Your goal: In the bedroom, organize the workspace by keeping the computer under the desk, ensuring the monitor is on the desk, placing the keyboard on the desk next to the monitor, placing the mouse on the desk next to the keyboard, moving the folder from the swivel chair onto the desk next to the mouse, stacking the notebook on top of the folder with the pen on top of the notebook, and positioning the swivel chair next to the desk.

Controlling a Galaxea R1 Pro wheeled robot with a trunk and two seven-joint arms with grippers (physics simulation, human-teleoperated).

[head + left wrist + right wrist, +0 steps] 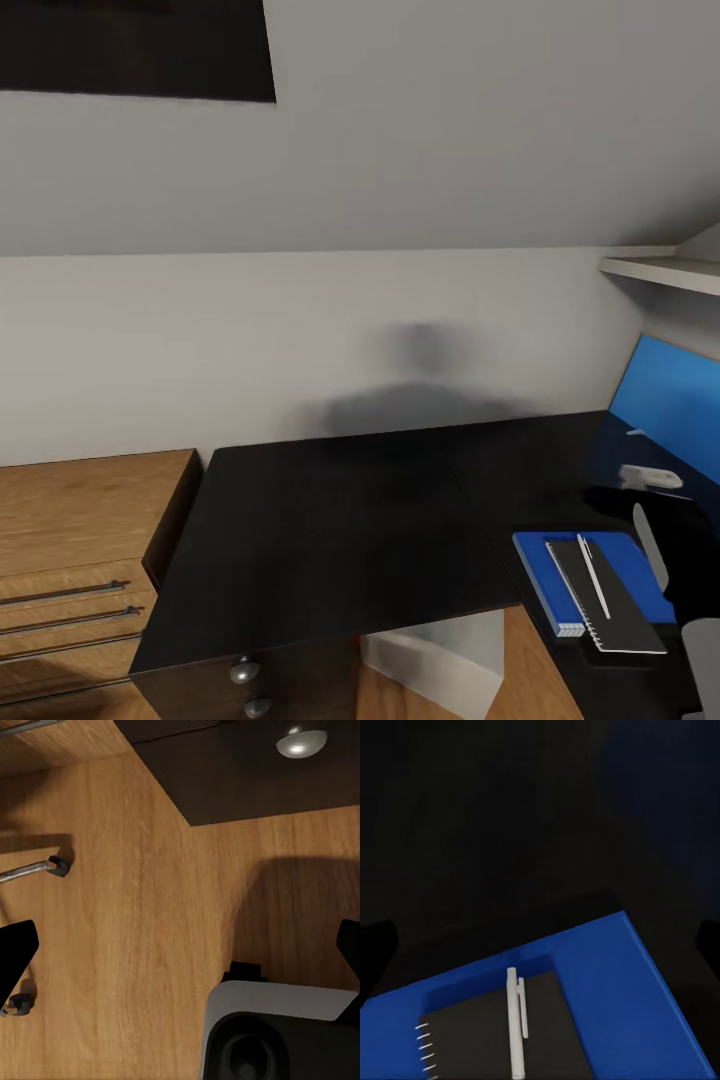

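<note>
Desk [330, 520]: black top, mostly bare; stack sits at its 4 o'clock corner.
Folder [540, 585]: blue, flat on desk.
Notebook [615, 605]: black, spiral-bound, on folder.
Pen [593, 575]: white, on notebook.
Monitor [670, 405]: blue screen, at 3 o'clock.
Drawers [70, 570]: wooden, at 8 o'clock, closed.
Left gripper [180, 960]: fingers spread, holding nothing, over wood floor.
Right gripper [540, 945]: fingers spread, holding nothing, above the stack.
</note>
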